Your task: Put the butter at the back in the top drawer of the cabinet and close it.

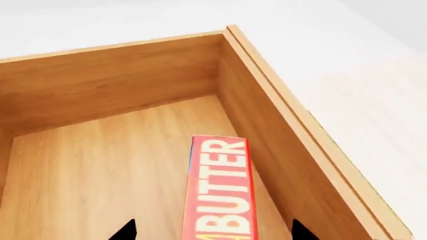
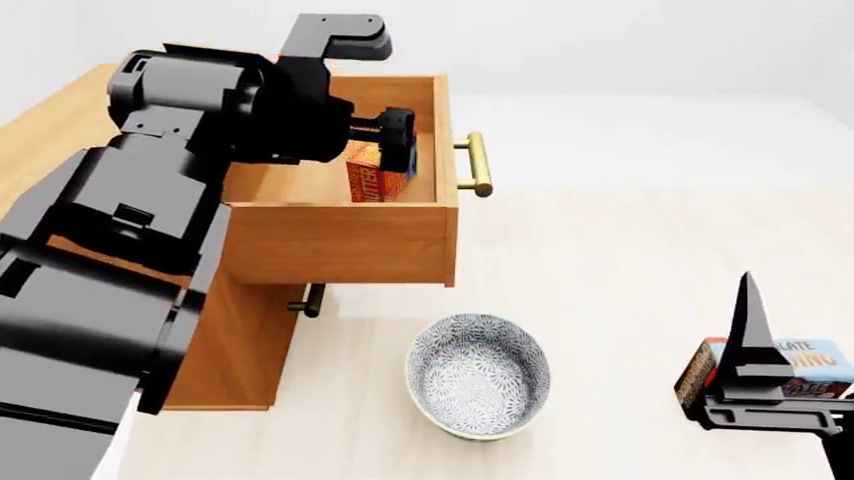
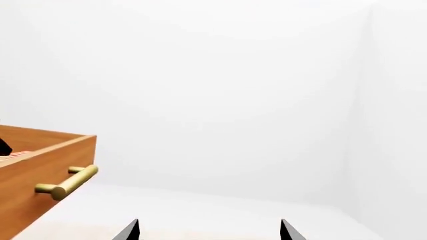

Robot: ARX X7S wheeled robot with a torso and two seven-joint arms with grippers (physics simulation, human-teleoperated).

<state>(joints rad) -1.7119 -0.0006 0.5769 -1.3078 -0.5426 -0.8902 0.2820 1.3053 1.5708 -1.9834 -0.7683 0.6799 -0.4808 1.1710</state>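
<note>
The cabinet (image 2: 254, 345) stands at the left with its top drawer (image 2: 340, 240) pulled out, brass handle (image 2: 477, 165) facing right. Inside the drawer the red butter (image 2: 374, 178) carton stands near the front wall. My left gripper (image 2: 396, 145) hangs over it inside the drawer. In the left wrist view the butter (image 1: 220, 192) lies between the two black fingertips with a gap on each side, so the left gripper (image 1: 213, 231) is open. My right gripper (image 2: 750, 335) is low at the right, away from the cabinet, and open (image 3: 208, 231) with nothing between its fingers.
A patterned bowl (image 2: 478, 375) sits on the floor surface in front of the drawer. A chocolate pudding box (image 2: 805, 362) lies behind the right gripper. A lower drawer's handle (image 2: 310, 300) shows under the open drawer. The right wrist view catches the drawer's front (image 3: 37, 170).
</note>
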